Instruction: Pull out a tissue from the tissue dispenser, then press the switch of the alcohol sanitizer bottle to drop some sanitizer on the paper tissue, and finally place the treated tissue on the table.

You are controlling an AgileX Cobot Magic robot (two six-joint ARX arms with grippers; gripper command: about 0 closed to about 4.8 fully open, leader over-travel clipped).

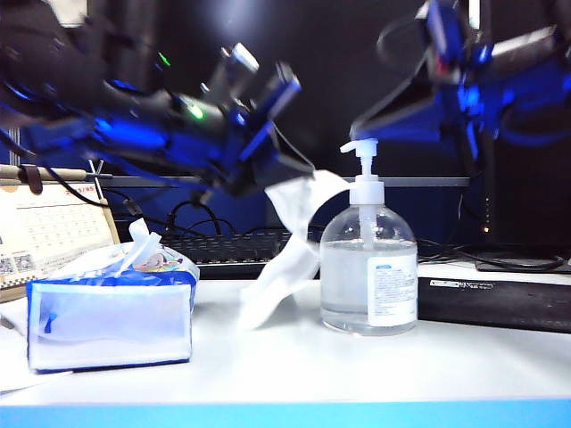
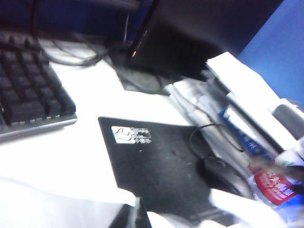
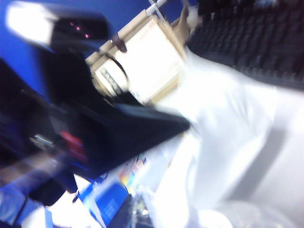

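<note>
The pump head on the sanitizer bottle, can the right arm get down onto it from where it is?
Probably yes. The right gripper hangs just above the switch, with nothing between them. The tissue, pinched in the left gripper, hangs left of the alcohol sanitizer bottle.

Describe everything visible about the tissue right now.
The tissue is a thin, soft white paper sheet, crumpled and creased. It hangs in the air, pinched at its upper end by the left end effector, which is shut on it. Its lower end trails down to the table or close to it, between the tissue dispenser and the alcohol sanitizer bottle. It is fully out of the dispenser and hangs just left of the bottle.
</note>
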